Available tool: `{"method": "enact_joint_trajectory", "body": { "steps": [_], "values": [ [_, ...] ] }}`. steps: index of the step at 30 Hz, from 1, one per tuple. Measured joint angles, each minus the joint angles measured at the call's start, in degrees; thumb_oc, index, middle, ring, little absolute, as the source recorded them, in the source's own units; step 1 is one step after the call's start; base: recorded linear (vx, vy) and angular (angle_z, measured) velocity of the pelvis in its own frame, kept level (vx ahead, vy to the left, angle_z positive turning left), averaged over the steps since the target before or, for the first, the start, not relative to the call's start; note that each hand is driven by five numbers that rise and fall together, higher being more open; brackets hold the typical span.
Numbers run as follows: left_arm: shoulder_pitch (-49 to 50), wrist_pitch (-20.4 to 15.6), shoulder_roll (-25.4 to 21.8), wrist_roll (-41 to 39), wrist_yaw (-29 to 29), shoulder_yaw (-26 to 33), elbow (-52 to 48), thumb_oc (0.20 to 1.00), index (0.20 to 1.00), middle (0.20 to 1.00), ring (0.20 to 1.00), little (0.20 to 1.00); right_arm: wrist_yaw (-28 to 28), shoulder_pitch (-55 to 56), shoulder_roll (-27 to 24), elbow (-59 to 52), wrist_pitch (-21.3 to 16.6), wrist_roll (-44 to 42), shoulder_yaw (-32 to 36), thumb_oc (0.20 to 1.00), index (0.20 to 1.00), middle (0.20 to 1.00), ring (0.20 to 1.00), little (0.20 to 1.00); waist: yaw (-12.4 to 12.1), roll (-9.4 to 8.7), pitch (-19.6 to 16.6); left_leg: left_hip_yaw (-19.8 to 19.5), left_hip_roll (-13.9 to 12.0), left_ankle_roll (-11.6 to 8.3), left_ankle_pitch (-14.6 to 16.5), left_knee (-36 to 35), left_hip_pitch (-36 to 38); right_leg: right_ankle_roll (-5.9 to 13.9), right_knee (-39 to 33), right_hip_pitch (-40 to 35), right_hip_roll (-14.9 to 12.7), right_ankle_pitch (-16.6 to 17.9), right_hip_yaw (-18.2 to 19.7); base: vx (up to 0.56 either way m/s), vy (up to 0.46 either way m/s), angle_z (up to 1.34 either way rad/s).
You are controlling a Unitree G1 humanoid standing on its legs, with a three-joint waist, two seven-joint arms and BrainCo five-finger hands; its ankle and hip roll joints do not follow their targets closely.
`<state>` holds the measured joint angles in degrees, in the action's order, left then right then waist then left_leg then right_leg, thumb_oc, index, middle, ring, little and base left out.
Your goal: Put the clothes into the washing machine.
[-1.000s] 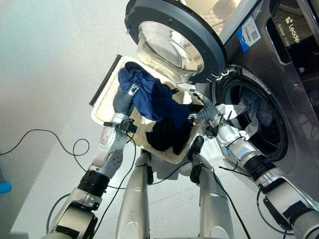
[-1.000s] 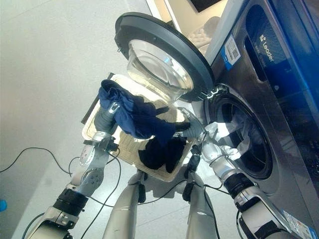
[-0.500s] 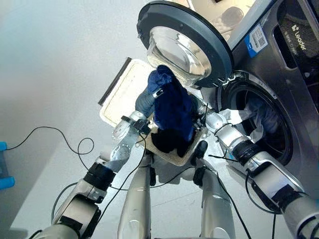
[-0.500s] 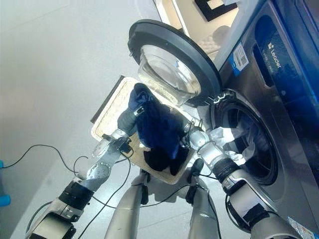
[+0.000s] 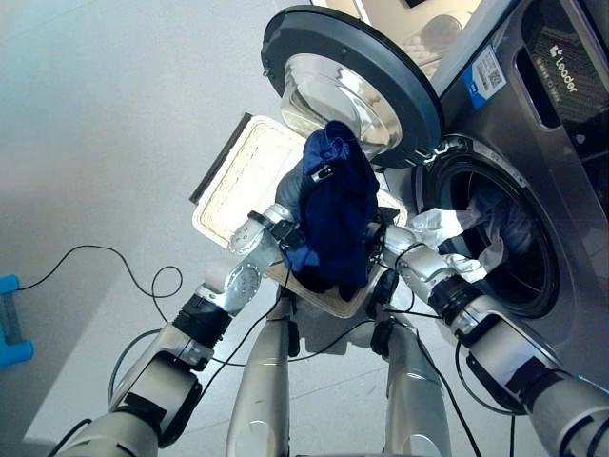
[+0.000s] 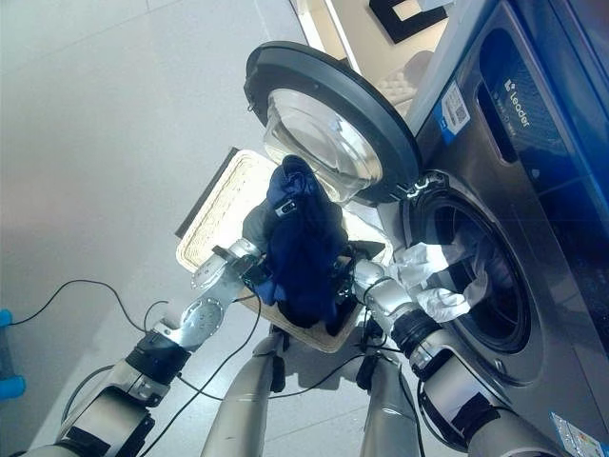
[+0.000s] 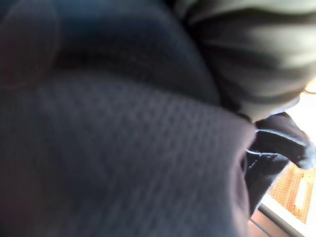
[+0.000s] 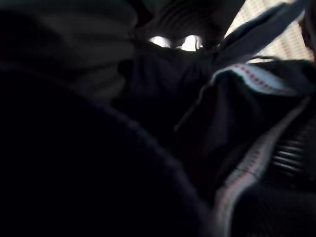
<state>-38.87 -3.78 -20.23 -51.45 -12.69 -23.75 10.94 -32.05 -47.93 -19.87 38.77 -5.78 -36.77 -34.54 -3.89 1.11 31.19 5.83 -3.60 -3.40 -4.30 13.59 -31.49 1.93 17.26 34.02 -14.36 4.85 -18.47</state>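
Garment point(image 5: 335, 211) raised nearer drum | left hand point(image 5: 297, 193) grips it | floor point(image 5: 105, 124) pale grey

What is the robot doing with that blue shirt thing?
The robot is doing laundry. Its left robot hand is holding a dark blue piece of clothing up above a pale laundry basket. The right robot hand is tucked behind the cloth, so its fingers can't be seen. Right beside them the washing machine has its round door swung open, and some light clothes already hang out of the drum. The blue one isn't in yet.
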Motion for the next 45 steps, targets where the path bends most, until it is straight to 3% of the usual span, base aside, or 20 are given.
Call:
{"method": "enact_joint_trajectory", "body": {
  "steps": [1, 2, 3, 14, 15, 16, 17, 27, 35, 45],
  "values": [
    [-0.12, -0.34, 0.02, 0.15, 0.01, -0.01, 1.29, 0.2, 0.2, 0.2, 0.2, 0.2, -1.56, 0.94, -0.03, -0.67, 0.1, -2.03, 0.21, 1.0, 1.0, 1.0, 1.0, 1.0, 0.02, 0.0, 0.0, 0.06, 0.0, -0.01, 0.01, -0.01, -0.01, 0.02, 0.06, 0.09, 0.0, -0.05, 0.06, 0.0, 0.0, 0.0],
    [-0.2, -0.44, -0.05, 0.32, 0.25, 0.06, 2.79, 0.2, 0.2, 0.2, 0.2, 0.2, -2.38, 1.55, -0.05, -0.73, 0.14, -3.55, 0.21, 0.674, 0.674, 0.674, 0.674, 0.674, 0.22, 0.0, 0.0, 0.12, 0.0, -0.02, 0.02, -0.02, -0.02, 0.03, 0.17, 0.2, 0.0, -0.11, 0.14, 0.0, 0.0, 0.0],
    [-0.28, -0.53, -0.06, 1.01, 0.6, 0.07, 4.12, 0.2, 0.2, 0.2, 0.2, 0.2, -2.67, 2.14, -0.15, -0.72, 0.12, -5.15, 0.27, 0.2, 0.2, 0.2, 0.2, 0.2, 0.3, 0.0, 0.0, 0.18, 0.0, -0.07, 0.06, -0.01, -0.02, 0.04, 0.48, 0.42, -0.04, -0.28, 0.27, 0.0, 0.0, 0.0],
    [-0.57, -3.47, -0.05, 5.06, 2.25, 0.32, 6.16, 0.2, 0.2, 0.2, 0.2, 0.2, -1.74, 5.07, -0.06, -0.52, -2.9, -14.63, 6.64, 0.2, 0.2, 0.2, 0.2, 0.2, 1.48, -0.03, 0.01, 0.62, -0.13, -0.23, 0.19, -0.19, -0.44, 0.04, 0.77, 1.4, 0.07, -0.63, 0.75, 0.0, 0.002, -0.01],
    [-0.77, -3.47, -0.03, 5.83, 1.85, 0.25, 6.17, 0.373, 0.373, 0.373, 0.373, 0.373, -1.52, 5.31, 0.03, -0.52, -3.09, -14.76, 6.83, 0.2, 0.2, 0.2, 0.2, 0.2, 1.58, -0.03, 0.01, 0.73, -0.15, -0.26, 0.22, -0.19, -0.43, 0.04, 0.73, 1.48, 0.12, -0.63, 0.87, 0.01, 0.011, -0.05],
    [-0.92, -3.44, -0.03, 5.83, 1.65, 0.25, 6.17, 0.47, 0.47, 0.47, 0.47, 0.47, -1.49, 5.48, 0.06, -0.52, -3.21, -15.68, 6.86, 0.2, 0.2, 0.2, 0.2, 0.2, 1.67, -0.03, 0.02, 0.82, -0.2, -0.28, 0.25, -0.21, -0.44, 0.04, 0.68, 1.56, 0.16, -0.63, 0.95, 0.0, 0.011, -0.06],
    [-1.0, -3.43, -0.06, 5.84, 1.53, 0.26, 6.18, 1.0, 1.0, 1.0, 1.0, 1.0, -1.49, 5.68, 0.06, -0.52, -3.63, -16.95, 6.98, 0.2, 0.2, 0.2, 0.2, 0.2, 1.66, -0.04, 0.02, 0.99, -0.25, -0.31, 0.28, -0.26, -0.45, 0.04, 0.64, 1.67, 0.22, -0.63, 1.06, 0.0, 0.009, -0.06],
    [-1.46, -3.85, -3.07, 14.53, 0.29, -0.15, 9.13, 1.0, 1.0, 1.0, 1.0, 1.0, -1.09, 7.45, -0.05, -0.52, -5.31, -24.02, 9.51, 0.2, 0.2, 0.2, 0.2, 0.2, 1.82, -0.04, 0.02, 2.08, -0.75, -0.51, 0.5, -0.89, -0.34, -0.44, -0.53, 2.26, 1.19, 0.1, 2.16, -0.01, 0.005, -0.07],
    [-2.55, -4.42, -5.3, 20.48, 0.31, -3.92, 12.21, 1.0, 1.0, 1.0, 1.0, 1.0, -1.6, 7.39, 1.84, 0.59, -5.41, -31.88, 10.9, 0.2, 0.2, 0.2, 0.2, 0.2, 2.93, -0.07, 0.02, 2.28, -0.99, -0.64, 0.6, -0.93, -0.35, -0.48, -0.77, 2.28, 1.45, 0.28, 2.2, -0.01, -0.003, -0.01],
    [-5.0, -5.75, -4.95, 28.22, 2.95, -6.53, 15.48, 1.0, 1.0, 1.0, 1.0, 1.0, -3.37, 7.06, 4.71, 6.6, -5.64, -44.14, 13.14, 0.2, 0.2, 0.2, 0.2, 0.2, 4.08, -0.08, 0.02, 3.85, -1.43, -0.72, 0.71, -1.17, -0.34, -0.27, -3.43, 2.46, 2.47, 1.79, 3.68, -0.02, 0.023, -0.09]
  ]
}}
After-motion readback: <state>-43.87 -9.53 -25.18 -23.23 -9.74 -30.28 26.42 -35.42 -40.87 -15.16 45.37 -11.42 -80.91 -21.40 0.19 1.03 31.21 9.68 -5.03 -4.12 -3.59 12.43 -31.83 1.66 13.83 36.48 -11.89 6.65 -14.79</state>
